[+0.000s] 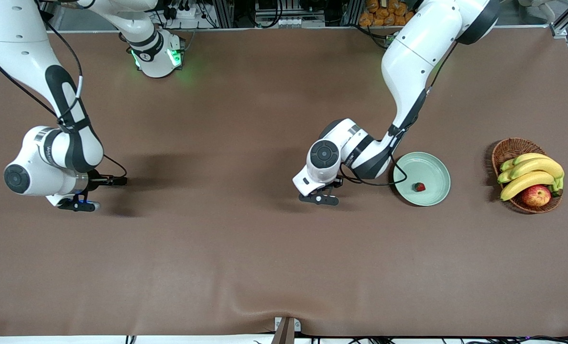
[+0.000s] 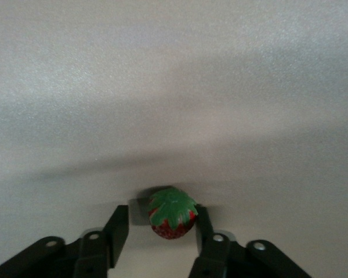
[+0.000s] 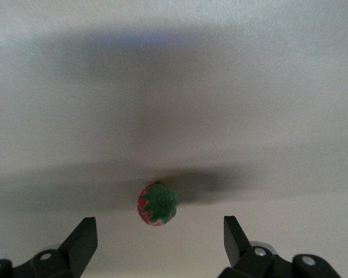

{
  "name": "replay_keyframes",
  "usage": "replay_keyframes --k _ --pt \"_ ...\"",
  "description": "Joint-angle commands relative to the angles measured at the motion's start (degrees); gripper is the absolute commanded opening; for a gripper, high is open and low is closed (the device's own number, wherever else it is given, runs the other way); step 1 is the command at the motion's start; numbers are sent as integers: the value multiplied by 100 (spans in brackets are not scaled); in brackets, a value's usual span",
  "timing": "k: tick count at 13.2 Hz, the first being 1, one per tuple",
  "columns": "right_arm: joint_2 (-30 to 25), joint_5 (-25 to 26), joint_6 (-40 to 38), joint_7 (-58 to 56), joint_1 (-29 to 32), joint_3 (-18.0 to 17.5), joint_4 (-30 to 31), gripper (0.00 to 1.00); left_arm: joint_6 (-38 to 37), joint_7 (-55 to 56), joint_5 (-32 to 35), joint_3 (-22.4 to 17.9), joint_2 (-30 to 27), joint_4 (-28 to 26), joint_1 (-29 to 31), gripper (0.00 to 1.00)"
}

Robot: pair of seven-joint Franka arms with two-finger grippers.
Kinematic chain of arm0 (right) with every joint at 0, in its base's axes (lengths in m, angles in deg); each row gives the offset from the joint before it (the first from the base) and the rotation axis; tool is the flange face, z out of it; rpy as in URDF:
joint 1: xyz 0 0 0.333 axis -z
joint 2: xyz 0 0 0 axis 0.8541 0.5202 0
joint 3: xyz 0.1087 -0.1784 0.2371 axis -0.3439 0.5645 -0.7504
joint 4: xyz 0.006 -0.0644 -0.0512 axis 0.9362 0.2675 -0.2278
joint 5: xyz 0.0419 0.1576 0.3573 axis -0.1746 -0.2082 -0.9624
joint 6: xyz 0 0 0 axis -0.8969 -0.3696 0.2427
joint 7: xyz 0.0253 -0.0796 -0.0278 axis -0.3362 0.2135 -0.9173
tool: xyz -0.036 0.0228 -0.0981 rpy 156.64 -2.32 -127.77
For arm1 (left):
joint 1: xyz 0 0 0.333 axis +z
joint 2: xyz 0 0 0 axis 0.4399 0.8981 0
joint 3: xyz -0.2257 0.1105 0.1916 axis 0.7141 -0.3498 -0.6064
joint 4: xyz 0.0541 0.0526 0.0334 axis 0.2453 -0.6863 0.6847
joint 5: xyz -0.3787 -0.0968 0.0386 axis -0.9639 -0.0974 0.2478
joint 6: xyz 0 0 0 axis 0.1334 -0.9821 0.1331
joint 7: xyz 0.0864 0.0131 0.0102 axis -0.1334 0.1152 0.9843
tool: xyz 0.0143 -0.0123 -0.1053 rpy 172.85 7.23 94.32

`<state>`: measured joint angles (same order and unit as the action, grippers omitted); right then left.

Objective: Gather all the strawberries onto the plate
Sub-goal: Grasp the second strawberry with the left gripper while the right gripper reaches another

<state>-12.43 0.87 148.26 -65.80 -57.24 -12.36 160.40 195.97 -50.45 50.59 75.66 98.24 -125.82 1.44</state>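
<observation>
The pale mint-green plate (image 1: 432,168) lies toward the left arm's end of the table with one strawberry (image 1: 420,187) in it. My left gripper (image 1: 318,198) is low at the table beside the plate, toward the table's middle. In the left wrist view, the left gripper (image 2: 161,217) is open around a second strawberry (image 2: 172,215), which touches one finger with a gap to the other. My right gripper (image 1: 77,205) is at the right arm's end of the table. In the right wrist view, the right gripper (image 3: 159,226) is wide open over a third strawberry (image 3: 158,204) lying on the table.
A brown wicker basket (image 1: 509,149) with bananas (image 1: 530,174) and a red-yellow apple (image 1: 536,195) stands at the left arm's end, past the plate. The brown table mat (image 1: 245,258) is wrinkled at its edge nearest the front camera.
</observation>
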Motion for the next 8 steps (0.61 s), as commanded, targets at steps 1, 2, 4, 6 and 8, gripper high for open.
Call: replay_keyframes --k 1,2,4,6,8 --pt "-12 247 111 -12 -71 73 62 80 -41 -10 108 21 -207 -150 40 47" --pt "-4 247 128 -12 -80 73 54 74 -41 -1 108 21 -207 -132 40 44" --pt "49 247 129 14 -185 73 36 66 -41 -1 99 13 -207 -132 40 24" --pt "145 247 294 23 -273 81 36 62 -41 -1 99 12 -207 -132 40 14" --pt "207 238 410 14 -273 81 36 56 -41 -9 108 12 -207 -132 109 0"
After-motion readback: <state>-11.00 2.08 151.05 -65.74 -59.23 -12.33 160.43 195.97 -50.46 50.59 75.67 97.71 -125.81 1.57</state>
